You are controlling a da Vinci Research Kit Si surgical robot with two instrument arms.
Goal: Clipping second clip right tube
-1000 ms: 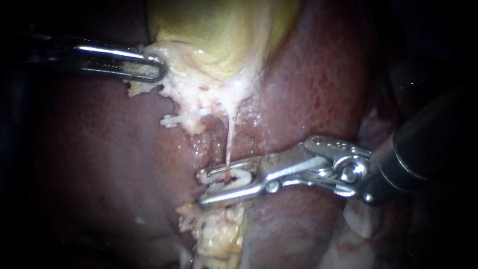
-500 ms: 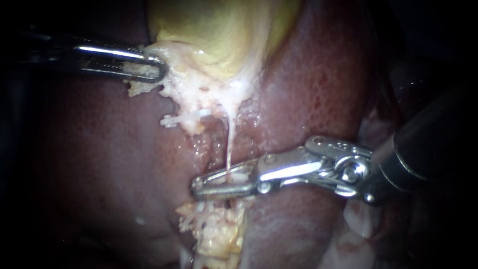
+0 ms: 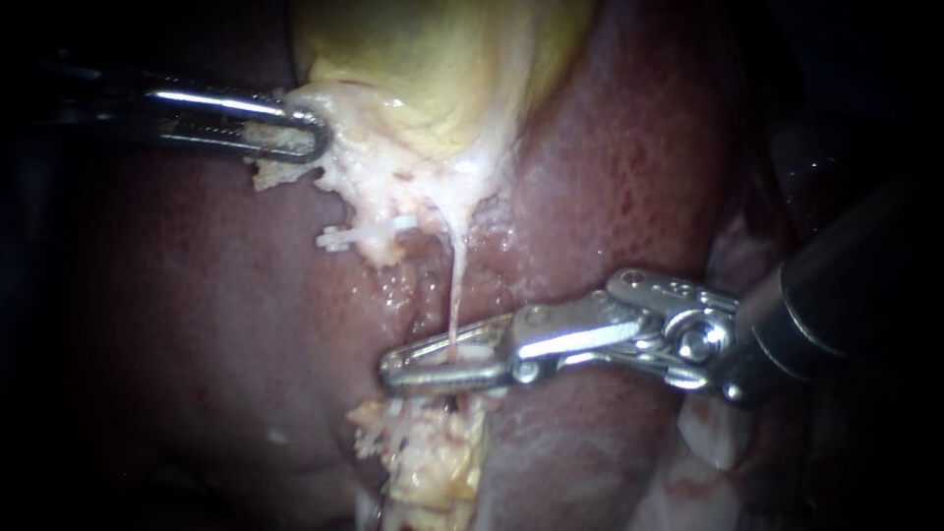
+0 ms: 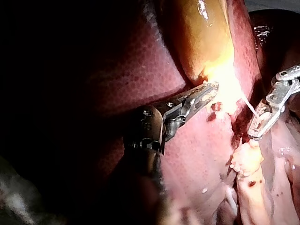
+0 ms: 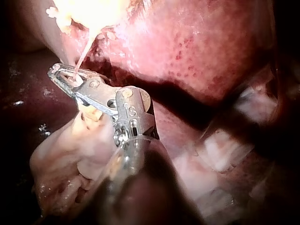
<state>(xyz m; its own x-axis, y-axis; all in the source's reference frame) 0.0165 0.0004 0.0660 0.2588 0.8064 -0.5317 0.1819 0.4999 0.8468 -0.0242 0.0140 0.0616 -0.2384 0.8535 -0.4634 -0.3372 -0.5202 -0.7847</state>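
Note:
A thin pale tube [image 3: 454, 285] runs down from the yellow gallbladder [image 3: 433, 59] to fatty tissue [image 3: 428, 462]. My right instrument [image 3: 393, 369] comes in from the right. Its jaws are shut across the low end of this tube, with a white clip [image 3: 470, 351] pressed flat between them. The right wrist view shows the same jaws [image 5: 58, 75] closed on the tube [image 5: 84, 54]. Another white clip [image 3: 364, 233] sits on a short stub to the left. My left instrument [image 3: 295, 138] is shut on pale tissue at the gallbladder's edge, as the left wrist view [image 4: 206, 91] also shows.
Dark red liver [image 3: 610, 167] lies on both sides of the tube and under both instruments. Pale lumpy tissue [image 5: 70, 154] lies beside the right instrument's shaft. The view's outer edges are dark.
The right instrument's jaws stood apart around the tube one second ago. They have since closed, flattening the clip on it. The left instrument has held still.

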